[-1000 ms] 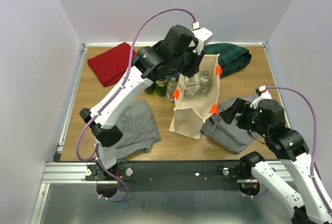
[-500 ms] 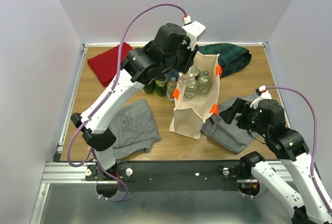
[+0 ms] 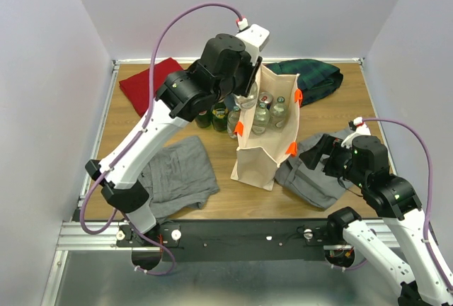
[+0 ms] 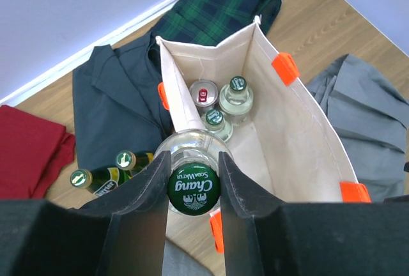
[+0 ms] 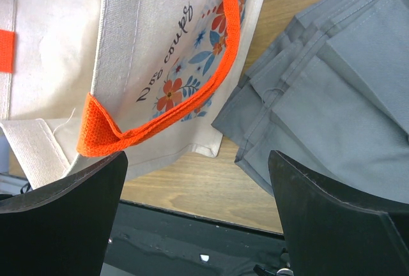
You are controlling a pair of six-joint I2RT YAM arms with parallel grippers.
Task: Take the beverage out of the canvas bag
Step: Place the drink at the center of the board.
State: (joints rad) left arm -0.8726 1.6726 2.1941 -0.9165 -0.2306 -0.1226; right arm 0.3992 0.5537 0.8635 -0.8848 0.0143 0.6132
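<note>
The beige canvas bag with orange handles stands upright mid-table, its mouth wide open. My left gripper is shut on the green cap of a clear soda-water bottle, the beverage, held up over the bag's left rim. Inside the bag stand two more clear bottles and a red-topped can. My right gripper is open and empty, low beside the bag's printed side and its orange handle, to the bag's right.
Green bottles stand on the table left of the bag. A red cloth lies back left and a plaid cloth back right. Grey folded clothes lie front left and right of the bag.
My left gripper has risen and drifted left with the bottle, lifting it from inside the bag to above its left rim. The right arm has not moved.
</note>
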